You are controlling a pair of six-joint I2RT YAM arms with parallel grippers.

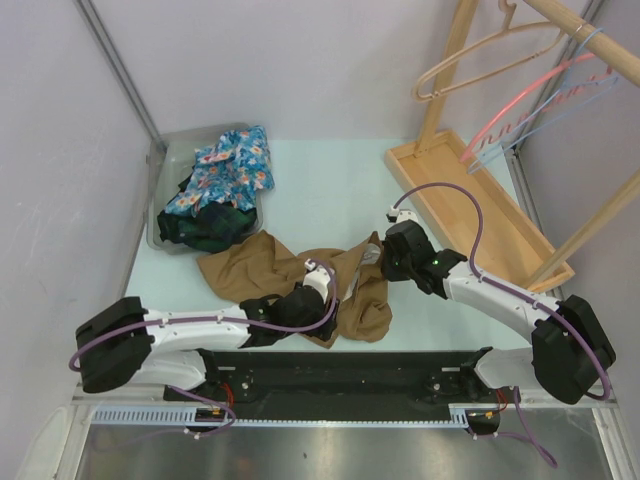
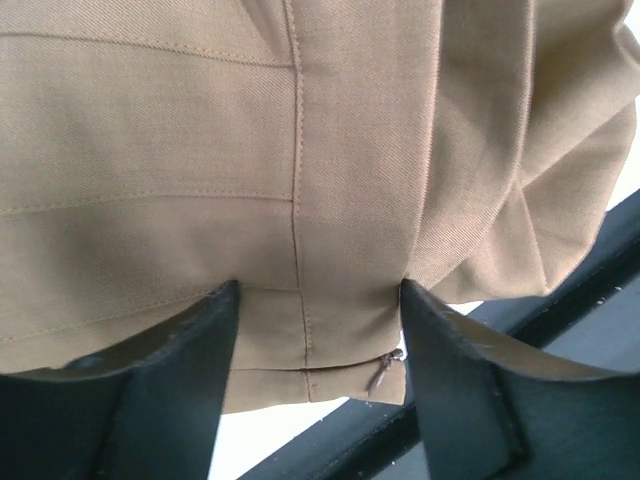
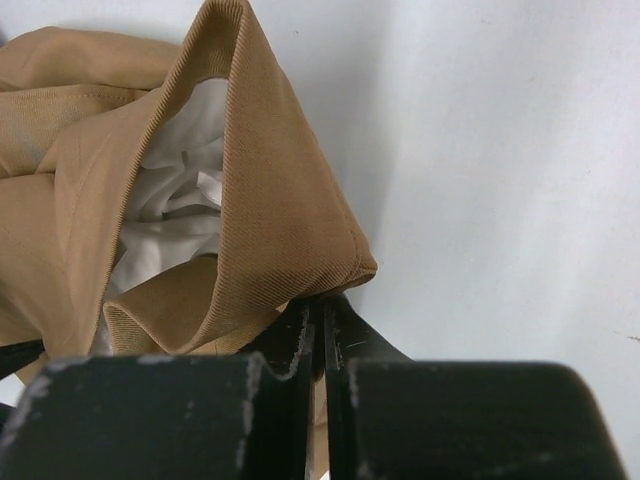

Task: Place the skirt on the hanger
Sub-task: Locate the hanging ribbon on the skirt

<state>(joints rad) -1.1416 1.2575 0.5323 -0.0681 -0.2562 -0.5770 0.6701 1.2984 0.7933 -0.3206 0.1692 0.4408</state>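
Note:
The tan skirt (image 1: pixel 270 268) lies crumpled on the table's middle. My left gripper (image 1: pixel 312 298) is over the skirt's near edge. In the left wrist view it (image 2: pixel 318 350) is open, its fingers (image 2: pixel 170 390) astride a seamed edge of the skirt (image 2: pixel 300 180) with a small zipper pull (image 2: pixel 385 375). My right gripper (image 1: pixel 385 256) is at the skirt's right end. In the right wrist view it (image 3: pixel 322 320) is shut on a folded edge of the skirt (image 3: pixel 270 230), white lining showing. A wooden hanger (image 1: pixel 480 55) and a pink hanger (image 1: pixel 530 105) hang from the rack at top right.
A clear bin (image 1: pixel 165 165) with floral and dark clothes stands at the back left. The rack's wooden base tray (image 1: pixel 470 215) and slanted poles (image 1: pixel 590 235) stand on the right. A black rail (image 1: pixel 340 370) runs along the near edge.

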